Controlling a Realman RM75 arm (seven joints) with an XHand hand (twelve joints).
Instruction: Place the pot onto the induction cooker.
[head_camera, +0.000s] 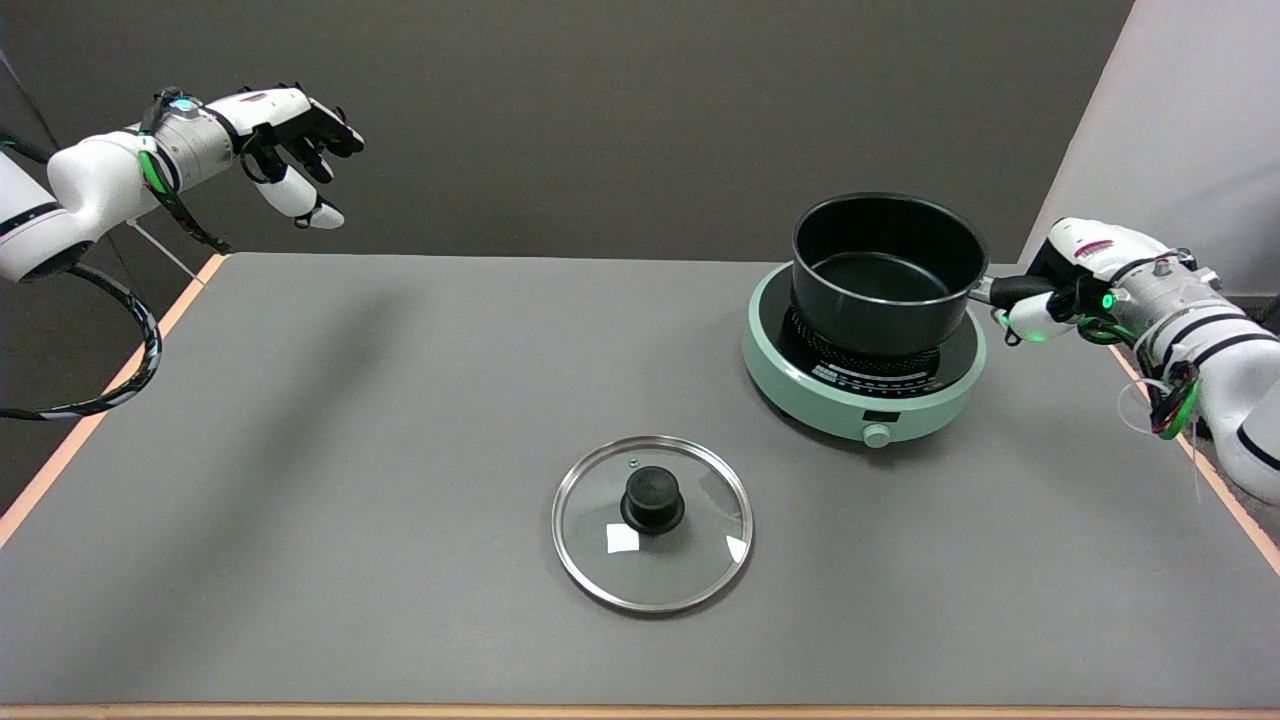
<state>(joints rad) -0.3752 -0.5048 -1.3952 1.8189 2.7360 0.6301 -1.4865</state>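
Note:
A black pot (885, 272) stands over the mint-green induction cooker (862, 400) at the table's far right. Whether its base touches the black cooktop or hangs just above it I cannot tell. The pot's black handle (1005, 290) sticks out to the right, and my right hand (1060, 285) grips it, fingers wrapped around it. The cooker's knob (877, 434) faces the near side.
A glass lid (652, 522) with a black knob lies flat on the grey table (400, 450) near the middle front. The idle left hand (295, 140) hangs in the air at the upper left. A pale wall panel (1180, 130) rises behind the right arm.

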